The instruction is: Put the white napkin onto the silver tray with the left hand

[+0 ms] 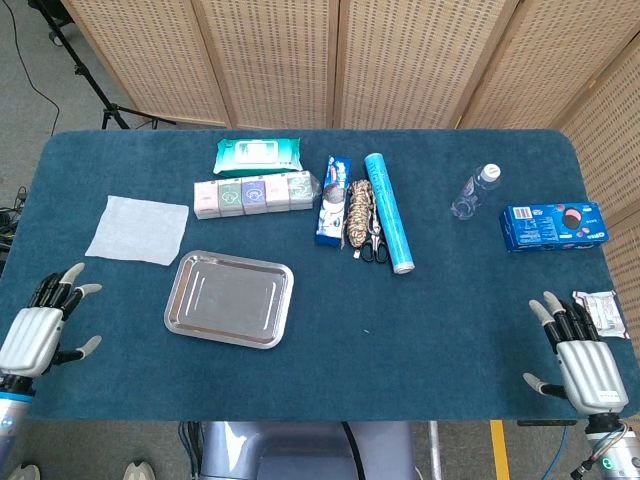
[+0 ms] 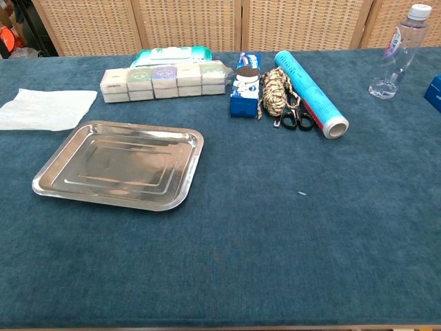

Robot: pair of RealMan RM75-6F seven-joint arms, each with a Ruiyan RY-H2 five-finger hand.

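The white napkin lies flat on the blue table at the left, just beyond and left of the silver tray, which holds nothing. My left hand hovers at the table's near left corner, open with fingers spread, well short of the napkin. At the near right edge my right hand is open too, holding nothing. Neither hand shows in the chest view.
Behind the tray stands a row of small boxes and a green wipes pack. A cookie pack, rope with scissors and a blue roll lie mid-table. A bottle, a blue box and a sachet sit right.
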